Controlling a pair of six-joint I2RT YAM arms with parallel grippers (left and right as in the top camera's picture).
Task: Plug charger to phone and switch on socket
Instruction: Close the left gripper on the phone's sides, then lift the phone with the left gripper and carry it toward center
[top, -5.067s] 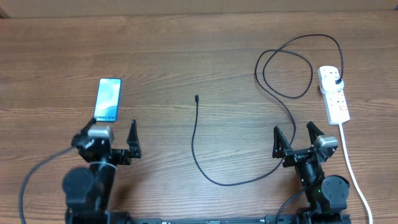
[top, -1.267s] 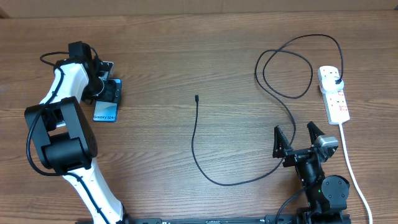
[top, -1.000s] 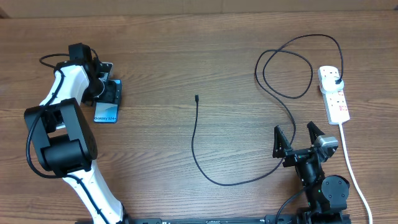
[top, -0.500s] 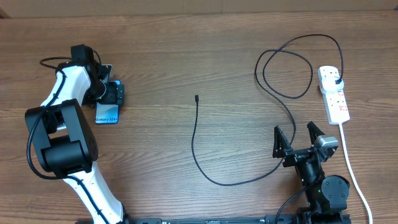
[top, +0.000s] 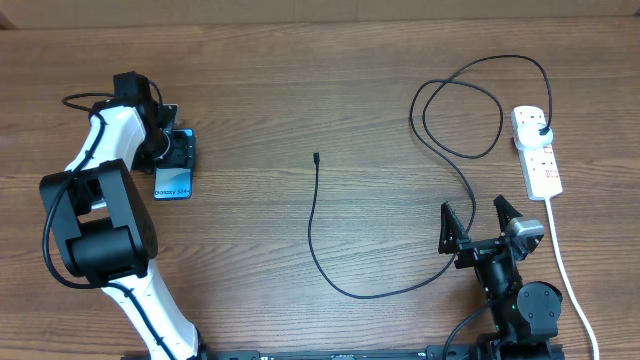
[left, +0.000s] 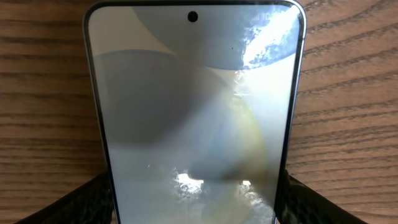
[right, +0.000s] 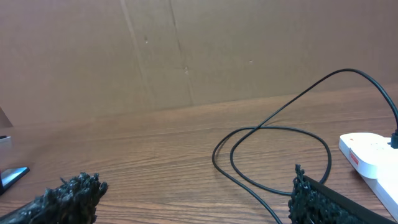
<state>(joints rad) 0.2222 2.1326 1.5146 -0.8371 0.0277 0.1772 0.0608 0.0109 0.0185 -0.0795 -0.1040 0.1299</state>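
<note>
"Galaxy S24+" reads in small dark letters on the 6 o'clock end of the phone (top: 172, 184), which lies flat at about 9 o'clock on the wooden table (top: 300, 60); this is the only legible writing, and only the overhead view shows it; the phone's upper half is hidden there under the left gripper (top: 178, 150); the left wrist view shows that hidden part instead, a pale glassy screen with glare patches and a punch-hole lens at 12 o'clock, the lettered end cut off below; in that view the black fingers (left: 68, 208) sit against both long edges with no wood showing between, so the left gripper is clamped on the phone; the charger (top: 312, 235) lies apart, its small tip near the table's centre, the cable curving down toward 6 o'clock and looping up to its black plug seated in the socket (top: 540, 165) at 3 o'clock; the socket's red marks are too small to read; its white cord (top: 568, 275) runs off toward 5 o'clock; the right gripper (top: 483, 222) rests at 5 o'clock, jaws spread and empty; its wrist view cuts off the socket at the right edge and shows a cardboard wall (right: 186, 50) behind.
</note>
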